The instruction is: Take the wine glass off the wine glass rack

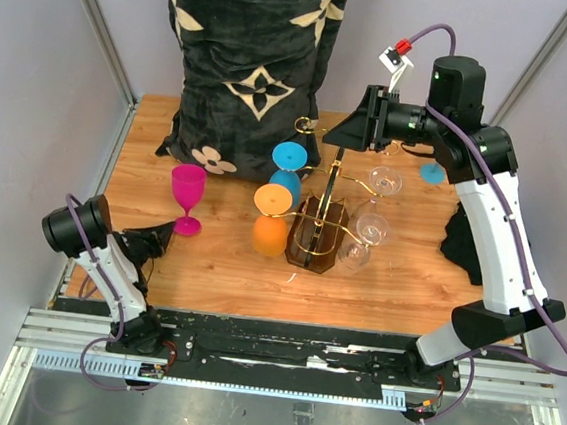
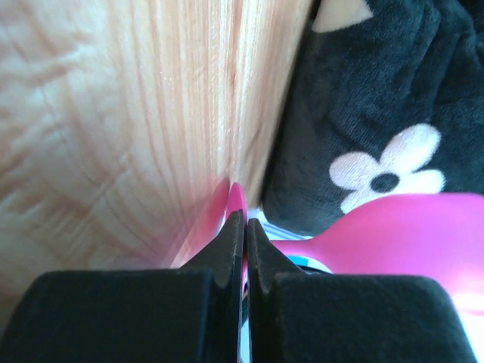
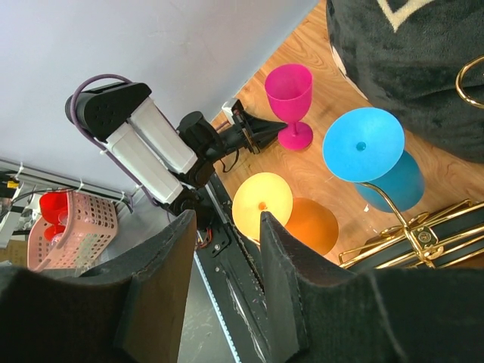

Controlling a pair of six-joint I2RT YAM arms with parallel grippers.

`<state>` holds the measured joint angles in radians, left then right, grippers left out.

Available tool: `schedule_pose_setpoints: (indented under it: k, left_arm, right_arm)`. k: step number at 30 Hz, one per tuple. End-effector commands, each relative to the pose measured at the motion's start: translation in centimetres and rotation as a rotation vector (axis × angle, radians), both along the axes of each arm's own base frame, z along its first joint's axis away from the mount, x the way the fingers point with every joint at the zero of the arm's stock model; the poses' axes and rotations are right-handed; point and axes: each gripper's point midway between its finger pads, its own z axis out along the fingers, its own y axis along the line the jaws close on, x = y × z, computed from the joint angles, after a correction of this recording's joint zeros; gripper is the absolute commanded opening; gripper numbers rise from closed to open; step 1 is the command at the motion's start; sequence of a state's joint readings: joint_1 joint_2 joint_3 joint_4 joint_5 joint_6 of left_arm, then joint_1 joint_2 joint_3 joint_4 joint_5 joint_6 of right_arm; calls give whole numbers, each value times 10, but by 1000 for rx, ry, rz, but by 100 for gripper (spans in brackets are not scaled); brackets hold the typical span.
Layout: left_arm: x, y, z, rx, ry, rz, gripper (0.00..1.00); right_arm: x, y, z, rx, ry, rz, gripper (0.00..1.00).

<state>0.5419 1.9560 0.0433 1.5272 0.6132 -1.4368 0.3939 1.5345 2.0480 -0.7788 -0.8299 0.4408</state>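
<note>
Wine glass (image 1: 288, 161), blue plastic, inverted on gold-wire rack (image 1: 316, 238): light, slippery (take stem). Right gripper (image 3: 227, 219) parted, empty; left gripper (image 2: 244, 227) clenched.

Left arm (image 1: 108, 261) folded low, well left of the wine glass rack (image 1: 316, 238), left tool (image 1: 164, 231) pressed shut, pointing toward the rack, right arm (image 1: 493, 223) raised high, right tool (image 1: 333, 135) above the rack's far end, jaws apart, gripping nothing.
</note>
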Motion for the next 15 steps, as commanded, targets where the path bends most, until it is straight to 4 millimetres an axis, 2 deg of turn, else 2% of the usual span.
schedule_pose_setpoints:
  k: [1, 4, 7, 15]
  left_arm:
    - [9, 10, 38, 178, -207, 10, 1]
    - [7, 12, 23, 202, -163, 20, 3]
    - [4, 14, 14, 236, -137, 22, 9]
    - [3, 16, 15, 246, -134, 40, 35]
  right_arm:
    - [3, -1, 4, 19, -19, -2, 40]
    - [4, 0, 2, 23, -12, 1, 40]
    - [5, 0, 0, 19, -10, 1, 40]
    - [6, -1, -3, 13, -8, -2, 40]
